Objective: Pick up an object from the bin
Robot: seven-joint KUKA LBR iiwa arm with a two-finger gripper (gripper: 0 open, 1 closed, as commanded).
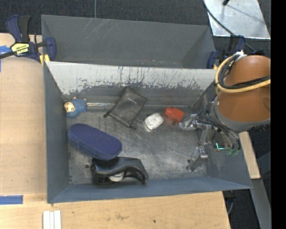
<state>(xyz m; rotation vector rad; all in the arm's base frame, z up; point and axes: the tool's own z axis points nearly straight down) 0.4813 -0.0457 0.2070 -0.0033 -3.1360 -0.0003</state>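
Bin [56, 128]: grey metal, and we count six loose things on its floor, well spread out, not heaped.
Arm: it enters from the right under an orange cover [243, 92].
Claw [191, 144]: low at the bin's right end, over bare floor. We read the two fingers as spread wide, with one tip toward the back and the other toward the front wall. Nothing sits between them.
Nearest thing: a small red-orange piece [174, 114], just left of the rear fingertip [186, 124]. We cannot tell whether they touch.
Next along: a white lump [153, 121], just left of the red-orange piece.
Back centre: a dark mesh tray [127, 106], tilted against the rear wall.
Left: a blue oval case [94, 141], lying aslant.
Front left: a black tape dispenser [118, 171], its top touching the case's lower edge.
Far left, rear: a small yellow-and-blue toy [74, 107], well apart from the claw.
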